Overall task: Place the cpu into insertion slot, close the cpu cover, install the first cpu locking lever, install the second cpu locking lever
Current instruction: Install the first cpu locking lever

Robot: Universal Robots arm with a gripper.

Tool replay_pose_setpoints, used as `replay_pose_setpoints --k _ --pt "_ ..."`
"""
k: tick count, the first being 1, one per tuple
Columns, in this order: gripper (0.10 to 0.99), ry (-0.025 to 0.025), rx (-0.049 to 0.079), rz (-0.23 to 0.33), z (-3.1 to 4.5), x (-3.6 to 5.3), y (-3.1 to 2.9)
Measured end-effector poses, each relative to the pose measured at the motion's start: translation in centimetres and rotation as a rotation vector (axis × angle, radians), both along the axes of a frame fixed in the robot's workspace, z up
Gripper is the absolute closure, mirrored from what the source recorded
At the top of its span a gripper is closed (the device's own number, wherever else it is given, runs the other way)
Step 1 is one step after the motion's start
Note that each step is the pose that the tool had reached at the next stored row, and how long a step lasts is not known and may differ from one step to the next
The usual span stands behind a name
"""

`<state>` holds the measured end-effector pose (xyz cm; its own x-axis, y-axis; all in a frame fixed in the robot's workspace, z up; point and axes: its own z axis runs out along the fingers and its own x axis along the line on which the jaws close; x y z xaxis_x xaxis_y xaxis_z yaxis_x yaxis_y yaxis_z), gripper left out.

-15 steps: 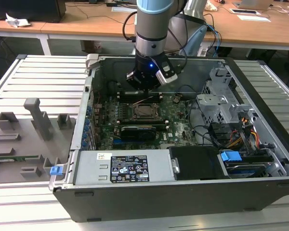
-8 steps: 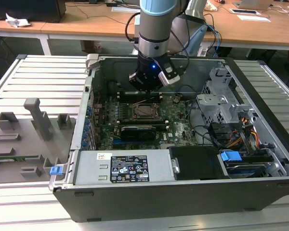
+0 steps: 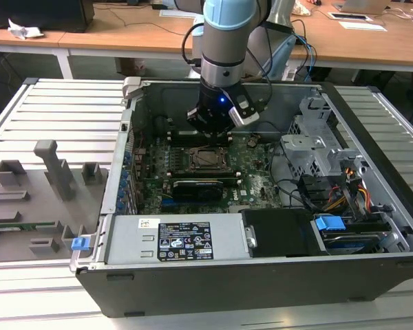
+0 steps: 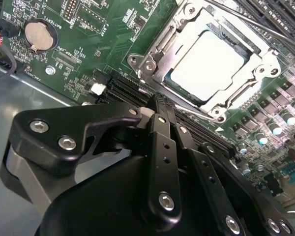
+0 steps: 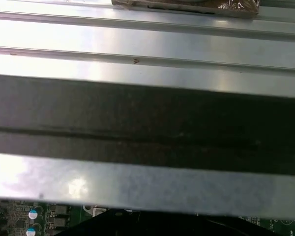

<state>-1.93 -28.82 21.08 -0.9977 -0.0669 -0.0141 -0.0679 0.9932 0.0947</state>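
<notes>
The cpu lies flat in the insertion slot, its silver top showing through the window of the cpu cover, which is down over it. A thin locking lever rod runs past the far side of the socket. My gripper hovers beside the socket, over the long black card slots, with its black fingers pressed together and nothing visible between them. In the exterior view my gripper hangs just behind the socket inside the open computer case.
A black card stands in front of the socket. A drive cage and cables fill the exterior view's right. The case wall rises close to the wrist. A grey fixture tray lies at the exterior view's left.
</notes>
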Motion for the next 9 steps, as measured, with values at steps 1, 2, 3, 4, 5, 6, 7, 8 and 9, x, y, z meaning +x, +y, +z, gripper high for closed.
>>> replay_pose_setpoints --k 1,2,3,4,5,6,7,8,9 --pt "0.976 0.0000 0.000 0.000 -0.05 0.00 0.00" --pt "0.976 0.0000 0.000 0.000 -0.11 0.01 0.00" --pt "0.976 0.0000 0.000 0.000 -0.17 0.01 0.00" --pt "0.976 0.0000 0.000 0.000 -0.26 0.02 0.00" --pt "0.976 0.0000 0.000 0.000 -0.33 0.02 0.00" --pt "0.976 0.0000 0.000 0.000 -0.39 0.03 0.00" --pt "0.976 0.0000 -0.001 0.000 -0.55 0.04 0.00" --pt "0.976 0.0001 -0.001 0.000 -0.63 0.05 0.00" --pt "0.976 0.0002 -0.001 0.000 -0.63 0.05 -0.01"
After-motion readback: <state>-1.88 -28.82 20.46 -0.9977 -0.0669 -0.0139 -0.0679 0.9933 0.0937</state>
